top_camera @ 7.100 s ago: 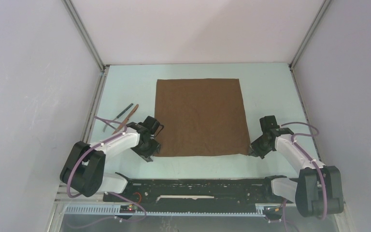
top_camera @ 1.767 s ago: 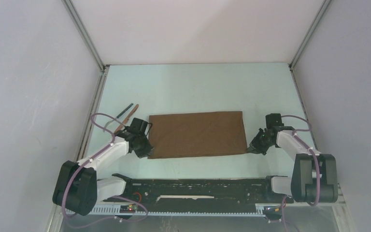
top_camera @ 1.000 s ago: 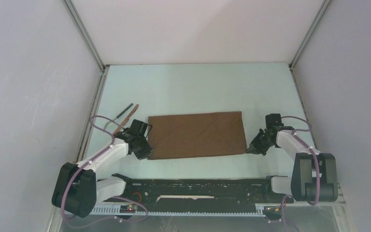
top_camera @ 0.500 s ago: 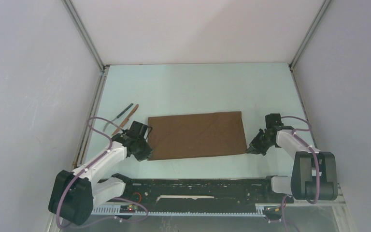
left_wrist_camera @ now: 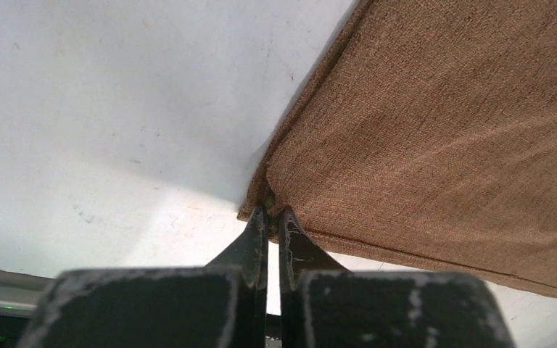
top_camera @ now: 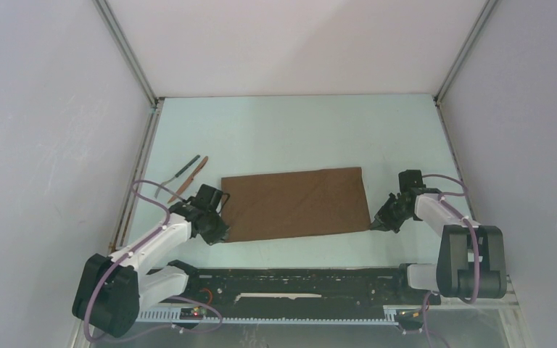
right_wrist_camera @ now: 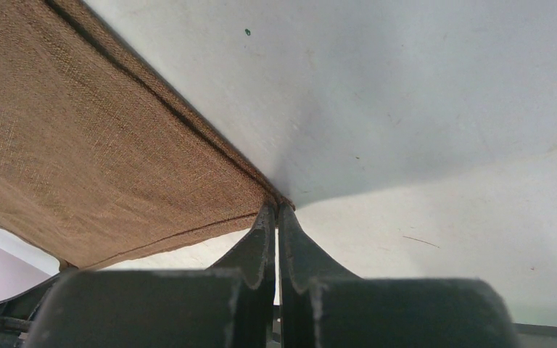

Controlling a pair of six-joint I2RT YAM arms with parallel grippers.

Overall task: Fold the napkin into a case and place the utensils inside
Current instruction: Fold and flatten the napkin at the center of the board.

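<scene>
The brown napkin (top_camera: 295, 204) lies folded in half as a wide rectangle on the pale table (top_camera: 297, 134). My left gripper (top_camera: 220, 235) is shut on its near left corner; in the left wrist view the tips (left_wrist_camera: 273, 212) pinch the doubled cloth (left_wrist_camera: 435, 138). At the near right corner my right gripper (top_camera: 374, 225) is shut on the napkin too, its tips (right_wrist_camera: 275, 206) closed on the cloth (right_wrist_camera: 94, 145). The utensils lie left of the napkin: a dark-handled fork (top_camera: 183, 169) and a reddish-brown knife (top_camera: 192, 176), side by side and slanted.
A metal frame rail (top_camera: 134, 167) runs along the table's left edge, close to the utensils. Another rail (top_camera: 453, 159) borders the right side. White walls enclose the back. A black bar (top_camera: 297, 279) with the arm bases crosses the near edge.
Over seven seconds the flat square napkin became a half-height rectangle. In the last second the left arm's elbow swung nearer and the napkin's left corner shifted slightly left; the right arm held still.
</scene>
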